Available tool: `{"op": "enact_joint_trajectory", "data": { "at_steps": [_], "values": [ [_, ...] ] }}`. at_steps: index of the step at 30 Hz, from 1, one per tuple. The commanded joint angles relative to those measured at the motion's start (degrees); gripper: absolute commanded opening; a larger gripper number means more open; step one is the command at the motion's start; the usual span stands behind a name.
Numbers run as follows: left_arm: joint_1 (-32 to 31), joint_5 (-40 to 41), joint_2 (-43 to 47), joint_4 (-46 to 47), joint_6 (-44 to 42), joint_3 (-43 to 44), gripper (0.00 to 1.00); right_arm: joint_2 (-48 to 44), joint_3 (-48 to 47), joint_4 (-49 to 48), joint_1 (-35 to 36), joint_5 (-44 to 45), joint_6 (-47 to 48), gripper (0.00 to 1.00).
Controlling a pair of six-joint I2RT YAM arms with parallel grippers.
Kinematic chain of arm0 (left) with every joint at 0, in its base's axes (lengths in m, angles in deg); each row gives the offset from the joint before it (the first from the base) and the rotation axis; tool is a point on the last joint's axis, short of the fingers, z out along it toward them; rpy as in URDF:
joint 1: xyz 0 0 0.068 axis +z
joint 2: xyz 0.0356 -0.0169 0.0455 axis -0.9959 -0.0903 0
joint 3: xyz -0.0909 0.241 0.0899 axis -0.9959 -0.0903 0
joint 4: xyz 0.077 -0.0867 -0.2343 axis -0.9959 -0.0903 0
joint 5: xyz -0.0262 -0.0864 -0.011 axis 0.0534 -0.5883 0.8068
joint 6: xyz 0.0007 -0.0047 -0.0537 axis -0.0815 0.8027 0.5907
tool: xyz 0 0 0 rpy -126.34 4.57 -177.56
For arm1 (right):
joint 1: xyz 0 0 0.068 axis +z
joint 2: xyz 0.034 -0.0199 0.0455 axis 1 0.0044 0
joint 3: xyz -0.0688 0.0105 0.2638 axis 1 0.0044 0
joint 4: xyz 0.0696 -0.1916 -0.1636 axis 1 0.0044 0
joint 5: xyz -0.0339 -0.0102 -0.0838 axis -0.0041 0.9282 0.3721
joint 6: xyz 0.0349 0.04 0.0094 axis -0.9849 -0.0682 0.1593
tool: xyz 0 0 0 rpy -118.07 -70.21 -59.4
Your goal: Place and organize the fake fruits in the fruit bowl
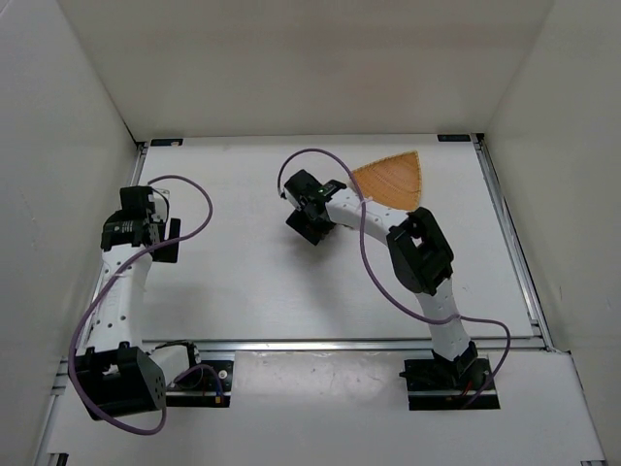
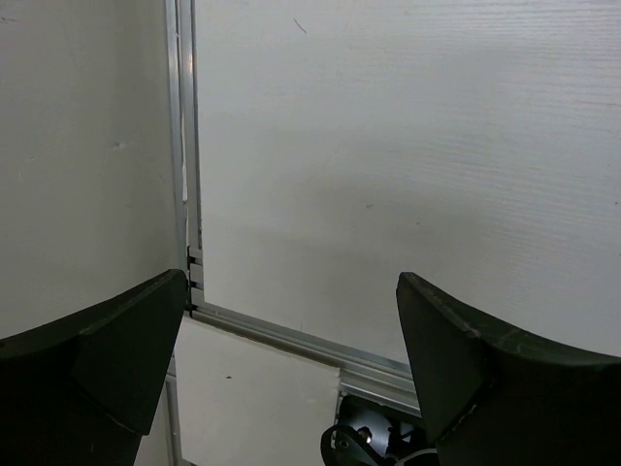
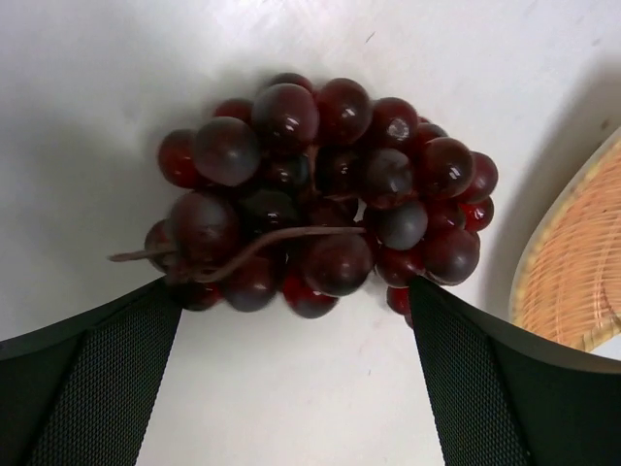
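Okay, grapes [image 3: 320,194] first: a dark red-purple bunch lying flat on the white table [image 1: 243,282], with a brown stem running across its top. It sits outside the wicker basket [image 3: 572,282], which shows at 4 o'clock of the bunch in the right wrist view, with bare table between them.

The right gripper [image 3: 294,286] hangs right over the bunch, jaws spread wide. One finger stands at 7 o'clock and the other at 5 o'clock of the cluster, and nothing is gripped. I cannot tell whether the 5 o'clock finger touches a berry.

From the top camera the grapes are hidden under the right gripper [image 1: 312,218], which is at 8 o'clock of the basket [image 1: 391,180]. The basket lies at 1 o'clock of the table centre and shows nothing inside.

The left gripper [image 1: 165,233] is well apart at 9 o'clock of the table. Its jaws [image 2: 291,277] are released, with only bare table and an aluminium rail [image 2: 291,335] below.
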Motion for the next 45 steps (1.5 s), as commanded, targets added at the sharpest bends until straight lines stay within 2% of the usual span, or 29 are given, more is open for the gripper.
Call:
{"op": "enact_joint_trajectory", "data": {
  "at_steps": [1,4,5,7,8,10,11,13,14,18,27,37,45],
  "values": [
    [-0.32,0.98,-1.04,-0.61,0.15,2.98,1.00,2.16,-2.59,-6.98,-0.56,3.96,-2.17,1.00],
    [-0.32,1.50,-2.10,-0.61,0.15,3.51,1.00,6.18,-3.99,-7.70,-0.56,4.58,-5.67,1.00],
    [-0.32,2.11,-2.10,-0.61,0.15,3.51,1.00,6.90,-5.04,-7.70,-0.56,4.58,-9.60,1.00],
    [-0.32,2.12,-3.24,-1.13,-0.38,3.51,1.00,8.65,-8.29,-7.00,-1.17,-0.50,-13.49,0.96],
    [-0.32,2.12,-3.25,-1.13,-0.38,4.03,1.00,8.66,-8.91,-6.48,-1.17,-1.47,-15.25,0.87],
    [-0.32,2.12,-4.65,-1.13,-0.38,4.56,1.00,9.27,-9.97,-6.47,-1.17,-2.97,-18.68,0.76],
    [-0.32,2.12,-4.65,-1.13,-0.38,5.09,1.00,9.28,-10.75,-6.47,-1.17,-3.76,-19.31,0.63],
    [-0.32,2.12,-5.27,-1.13,-0.38,5.09,1.00,9.28,-10.76,-6.47,-1.17,-4.29,-20.01,0.43],
    [-0.32,2.12,-5.88,-1.13,0.14,5.61,1.00,9.28,-10.76,-6.47,-1.17,-4.29,-20.80,0.26],
    [-0.32,2.12,-5.88,-1.13,0.15,5.62,1.00,7.79,-10.76,-7.00,-1.70,-5.43,-22.03,0.01],
    [-0.32,1.59,-5.36,-1.13,0.15,5.09,1.00,-1.87,-9.18,-10.51,-2.23,-6.67,-23.79,0.00],
    [-0.84,1.07,-4.30,-1.13,0.68,4.56,1.00,-8.29,-9.18,-12.01,-3.28,-5.88,-25.72,0.00],
    [-0.84,0.54,-3.77,-1.66,0.68,4.56,1.00,-13.66,-15.59,-12.01,-14.00,-3.95,-29.68,0.00]
  ]
}}
